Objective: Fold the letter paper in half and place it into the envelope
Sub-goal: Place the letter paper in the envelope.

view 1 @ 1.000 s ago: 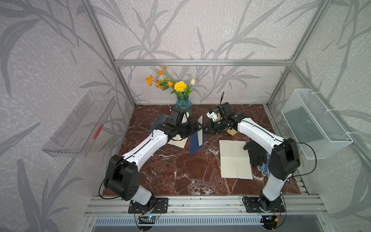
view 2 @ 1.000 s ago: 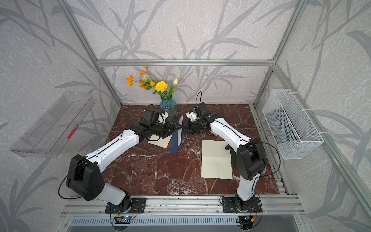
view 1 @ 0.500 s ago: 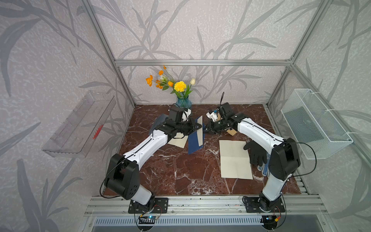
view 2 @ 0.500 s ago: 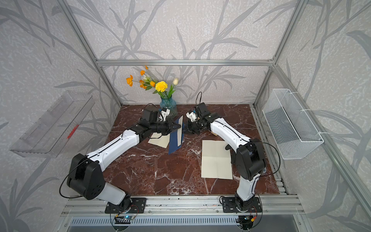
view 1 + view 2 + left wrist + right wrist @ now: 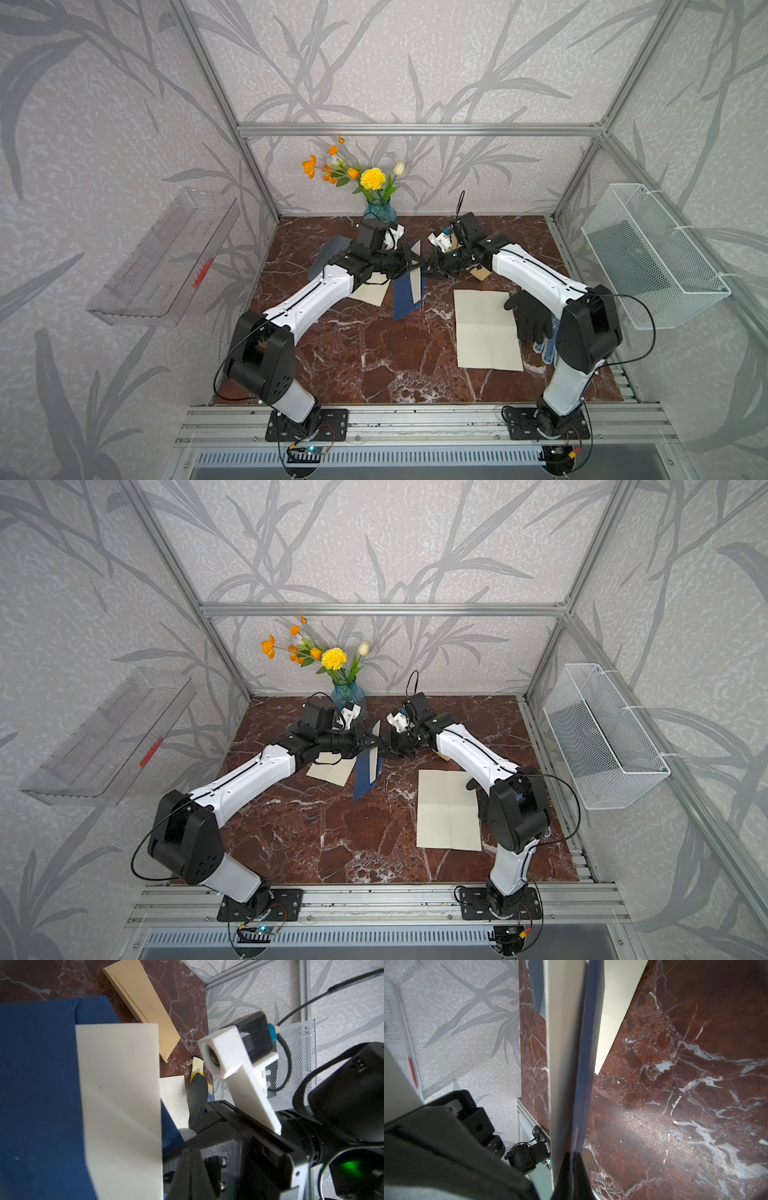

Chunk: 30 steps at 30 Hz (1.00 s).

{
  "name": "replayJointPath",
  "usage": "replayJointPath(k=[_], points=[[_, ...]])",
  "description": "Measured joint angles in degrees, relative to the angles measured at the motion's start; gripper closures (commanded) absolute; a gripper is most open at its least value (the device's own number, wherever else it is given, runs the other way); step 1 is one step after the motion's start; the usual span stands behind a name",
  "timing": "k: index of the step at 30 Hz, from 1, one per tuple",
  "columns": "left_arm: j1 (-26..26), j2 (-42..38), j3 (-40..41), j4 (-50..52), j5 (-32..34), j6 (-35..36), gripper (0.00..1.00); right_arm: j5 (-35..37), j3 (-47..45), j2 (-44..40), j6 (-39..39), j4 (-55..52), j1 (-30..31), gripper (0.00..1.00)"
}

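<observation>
The dark navy envelope [image 5: 405, 299] [image 5: 365, 780] stands nearly upright above the middle of the table, between my two grippers. The folded cream letter paper [image 5: 415, 250] [image 5: 118, 1095] sticks partly out of its upper end. In the right wrist view, my right gripper [image 5: 572, 1155] [image 5: 430, 268] is shut on the envelope's [image 5: 588, 1043] thin edge, with the paper [image 5: 564, 1043] alongside. My left gripper [image 5: 190, 1151] [image 5: 409, 266] is shut, its tips beside the envelope's [image 5: 37, 1084] edge and close to the right gripper. Nothing shows between its fingers.
A larger creased cream sheet [image 5: 486, 328] lies right of centre beside a black glove [image 5: 530, 316]. Another cream sheet [image 5: 370, 293] lies under my left arm. A grey envelope [image 5: 328, 253], a tan envelope [image 5: 145, 1001] and a flower vase [image 5: 380, 210] are toward the back.
My left gripper has closed from open and shifted slightly by the envelope's top. The right gripper has kept its hold and the envelope stays upright.
</observation>
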<state>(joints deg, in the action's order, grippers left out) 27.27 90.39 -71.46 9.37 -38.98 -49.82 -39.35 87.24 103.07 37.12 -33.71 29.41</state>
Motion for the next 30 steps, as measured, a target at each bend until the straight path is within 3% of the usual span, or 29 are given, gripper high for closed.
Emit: replayJointPath(k=[30], points=[[0.44,4.13,-1.57,3.52,3.1,3.8,1.0,1.57,0.0,-1.97,-2.25,-2.69,-0.04,1.0]])
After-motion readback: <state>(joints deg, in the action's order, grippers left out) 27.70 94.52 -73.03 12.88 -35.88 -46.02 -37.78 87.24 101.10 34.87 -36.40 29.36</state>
